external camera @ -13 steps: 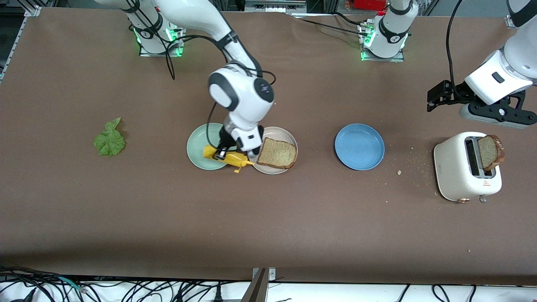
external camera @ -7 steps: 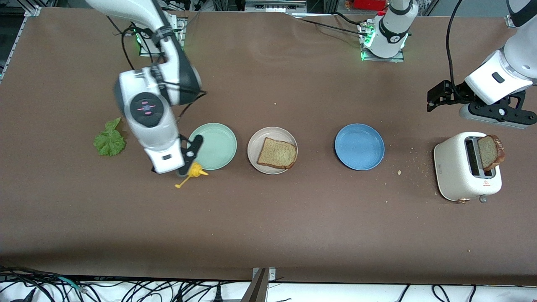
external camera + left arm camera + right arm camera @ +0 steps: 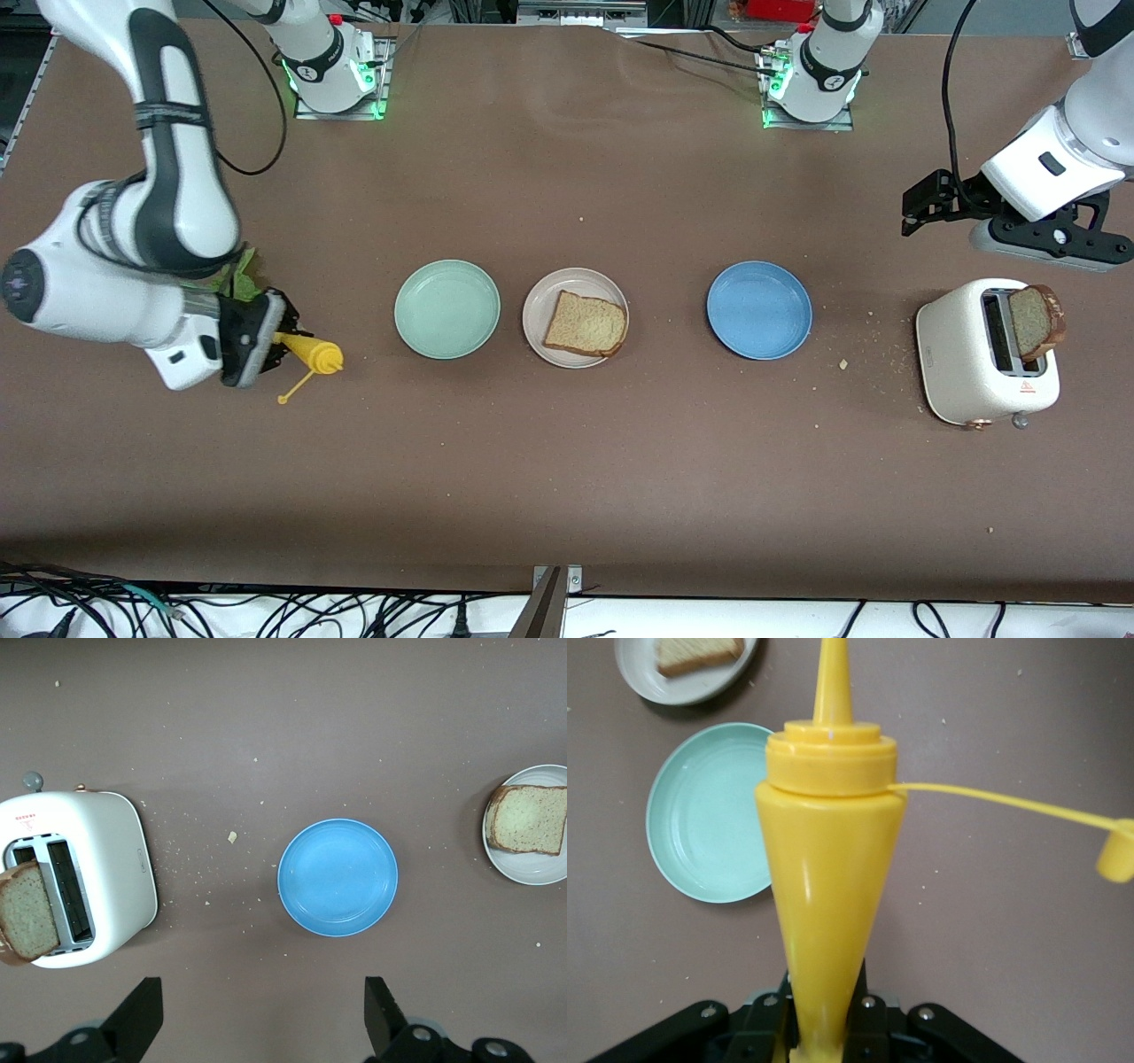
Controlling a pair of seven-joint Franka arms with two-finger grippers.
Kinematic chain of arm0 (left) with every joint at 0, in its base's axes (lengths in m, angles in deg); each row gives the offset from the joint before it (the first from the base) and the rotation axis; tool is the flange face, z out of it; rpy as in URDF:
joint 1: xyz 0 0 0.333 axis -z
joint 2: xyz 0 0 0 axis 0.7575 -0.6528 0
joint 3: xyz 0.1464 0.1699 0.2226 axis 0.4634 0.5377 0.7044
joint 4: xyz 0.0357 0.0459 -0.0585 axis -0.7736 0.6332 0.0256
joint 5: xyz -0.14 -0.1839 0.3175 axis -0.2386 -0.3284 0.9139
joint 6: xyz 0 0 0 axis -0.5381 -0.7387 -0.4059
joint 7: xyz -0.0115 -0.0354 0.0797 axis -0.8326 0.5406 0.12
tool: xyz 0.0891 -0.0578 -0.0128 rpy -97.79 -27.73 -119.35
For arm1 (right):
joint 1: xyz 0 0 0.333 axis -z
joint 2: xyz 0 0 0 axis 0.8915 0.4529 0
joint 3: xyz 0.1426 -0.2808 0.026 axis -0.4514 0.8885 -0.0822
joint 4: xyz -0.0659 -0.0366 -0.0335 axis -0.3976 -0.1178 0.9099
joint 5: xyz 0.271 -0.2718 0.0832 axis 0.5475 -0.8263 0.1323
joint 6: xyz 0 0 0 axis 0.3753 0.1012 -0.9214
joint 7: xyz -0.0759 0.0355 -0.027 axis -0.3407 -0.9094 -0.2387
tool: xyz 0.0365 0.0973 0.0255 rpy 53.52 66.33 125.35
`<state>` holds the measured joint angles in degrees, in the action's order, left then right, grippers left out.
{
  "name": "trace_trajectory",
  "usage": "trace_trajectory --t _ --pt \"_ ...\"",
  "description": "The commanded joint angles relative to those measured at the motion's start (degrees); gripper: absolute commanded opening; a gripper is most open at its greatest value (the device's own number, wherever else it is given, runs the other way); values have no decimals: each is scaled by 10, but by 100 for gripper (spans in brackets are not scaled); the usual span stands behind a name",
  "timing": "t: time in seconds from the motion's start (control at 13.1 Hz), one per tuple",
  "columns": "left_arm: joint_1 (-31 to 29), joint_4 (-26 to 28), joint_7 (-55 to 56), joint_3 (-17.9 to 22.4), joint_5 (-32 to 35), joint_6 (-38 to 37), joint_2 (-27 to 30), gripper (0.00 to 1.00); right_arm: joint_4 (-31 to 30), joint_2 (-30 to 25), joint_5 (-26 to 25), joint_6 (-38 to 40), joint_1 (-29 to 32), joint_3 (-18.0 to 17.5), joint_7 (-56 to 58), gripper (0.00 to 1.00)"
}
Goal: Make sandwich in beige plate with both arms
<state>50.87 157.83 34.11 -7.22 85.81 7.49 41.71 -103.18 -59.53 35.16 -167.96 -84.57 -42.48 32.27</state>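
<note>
Mustard bottle gripped, one slice plated

Right gripper (image 3: pixel 282 339) clamped on yellow squeeze bottle (image 3: pixel 312 352), cap dangling, over table beside lettuce leaf (image 3: pixel 237 276) at right arm's end
Left gripper (image 3: pixel 257 1023) spread wide, empty, above toaster (image 3: pixel 985 363) holding second bread slice (image 3: pixel 1035 321)
Beige plate (image 3: pixel 542 306) between mint-green plate (image 3: pixel 446 308) and blue plate (image 3: pixel 758 309), carrying one bread slice (image 3: pixel 585 324)

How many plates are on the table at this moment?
3, in a row: the mint-green plate toward the right arm's end, the beige plate beside it holding one bread slice, and the blue plate toward the left arm's end.
</note>
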Motion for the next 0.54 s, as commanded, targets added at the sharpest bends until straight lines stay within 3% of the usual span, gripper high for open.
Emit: trace_trajectory --t 0.0,0.31,0.46 --pt "0 4 -2 1 -4 2 9 100 -84 -44 91 3 -6 33 107 0" --pt "0 4 -2 1 -4 2 9 100 -203 -46 296 31 1 89 315 0" --pt "0 4 -2 1 -4 2 9 100 -239 -38 352 63 25 89 394 0"
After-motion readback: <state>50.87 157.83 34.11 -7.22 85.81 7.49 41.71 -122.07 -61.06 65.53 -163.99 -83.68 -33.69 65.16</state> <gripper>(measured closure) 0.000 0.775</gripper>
